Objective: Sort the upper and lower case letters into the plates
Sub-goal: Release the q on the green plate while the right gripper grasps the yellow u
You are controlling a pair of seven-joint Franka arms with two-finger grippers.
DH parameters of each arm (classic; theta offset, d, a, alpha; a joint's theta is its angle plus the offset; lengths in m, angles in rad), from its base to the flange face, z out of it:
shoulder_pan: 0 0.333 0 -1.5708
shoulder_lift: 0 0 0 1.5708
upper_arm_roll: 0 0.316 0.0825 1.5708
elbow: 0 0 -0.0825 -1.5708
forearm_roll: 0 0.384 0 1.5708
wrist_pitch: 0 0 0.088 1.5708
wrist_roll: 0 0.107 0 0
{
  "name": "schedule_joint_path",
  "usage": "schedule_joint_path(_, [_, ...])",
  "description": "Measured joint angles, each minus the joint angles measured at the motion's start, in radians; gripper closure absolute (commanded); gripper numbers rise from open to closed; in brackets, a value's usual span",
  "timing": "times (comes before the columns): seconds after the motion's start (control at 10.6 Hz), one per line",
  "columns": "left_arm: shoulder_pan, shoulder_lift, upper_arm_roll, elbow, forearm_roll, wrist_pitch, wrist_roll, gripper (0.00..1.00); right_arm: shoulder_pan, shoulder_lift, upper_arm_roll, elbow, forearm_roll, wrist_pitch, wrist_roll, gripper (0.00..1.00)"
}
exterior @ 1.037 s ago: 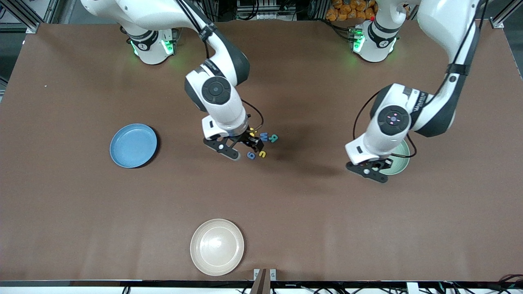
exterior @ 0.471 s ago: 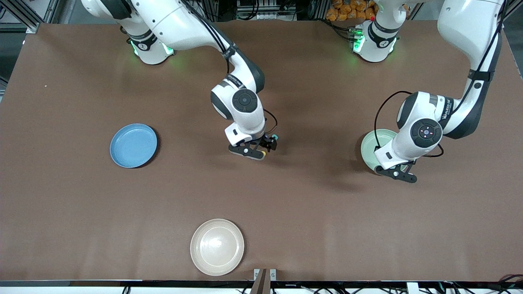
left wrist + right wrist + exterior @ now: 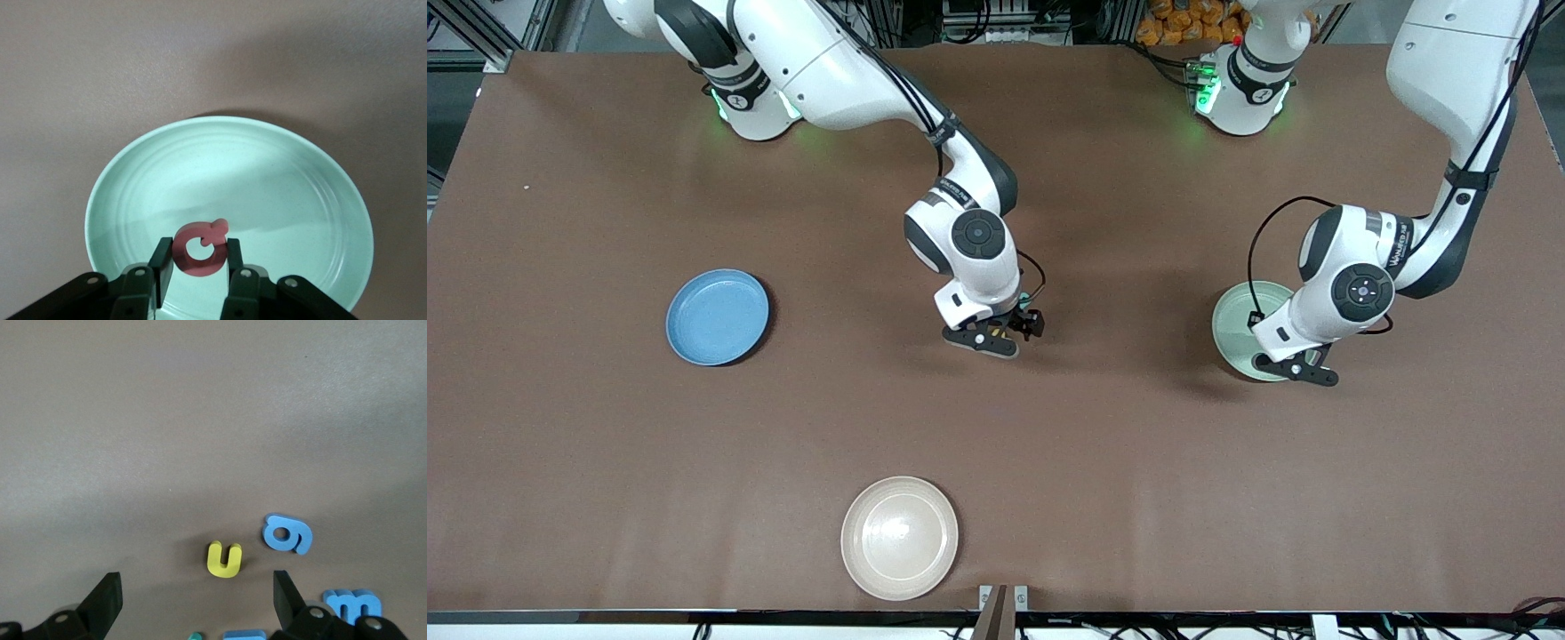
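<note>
1. The left gripper [image 3: 197,267] hangs over the pale mint green plate [image 3: 1238,307], at the left arm's end of the bench [image 3: 1138,498], its jaws closed narrowly on a red letter [image 3: 198,249] held above the plate's floor.
2. The right gripper [image 3: 197,603] is low over the middle of the bench, jaws spread wide with nothing between them.
3. Just under the right gripper lie a yellow letter u [image 3: 225,559] and, beside it, a blue letter [image 3: 288,533]; another blue letter [image 3: 352,604] sits near them, and two more pieces show only as slivers.
4. The blue plate [image 3: 718,316] rests toward the right arm's end, well apart from the letters.
5. A cream-white plate [image 3: 899,537] sits nearest the front camera.
</note>
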Motion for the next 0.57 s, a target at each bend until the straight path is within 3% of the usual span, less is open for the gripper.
schedule_joint_path(0.09, [0.0,0.003,-0.001,-0.001,0.0,0.0,0.0,0.91,0.001,0.01,0.0,0.017,0.0,-0.001,0.028,0.0])
schedule_joint_path(0.19, [0.0,0.005,-0.002,-0.001,0.0,0.001,0.0,0.89,0.004,0.021,0.0,0.029,0.0,-0.001,0.045,0.01])
schedule_joint_path(0.28, [0.001,0.006,-0.002,-0.001,0.0,0.003,0.0,0.76,0.008,0.029,0.0,0.038,0.0,-0.001,0.053,0.13])
schedule_joint_path(0.38, [0.003,0.007,-0.002,-0.001,0.0,0.005,0.0,0.71,0.011,0.038,0.0,0.042,0.0,-0.001,0.058,0.14])
schedule_joint_path(0.47, [0.004,0.007,-0.002,-0.001,0.0,0.007,0.0,0.51,0.012,0.047,0.0,0.044,0.0,-0.001,0.059,0.14])
schedule_joint_path(0.57, [0.004,0.007,-0.002,0.0,0.0,0.009,0.0,0.4,0.012,0.057,0.0,0.048,0.0,-0.001,0.06,0.15])
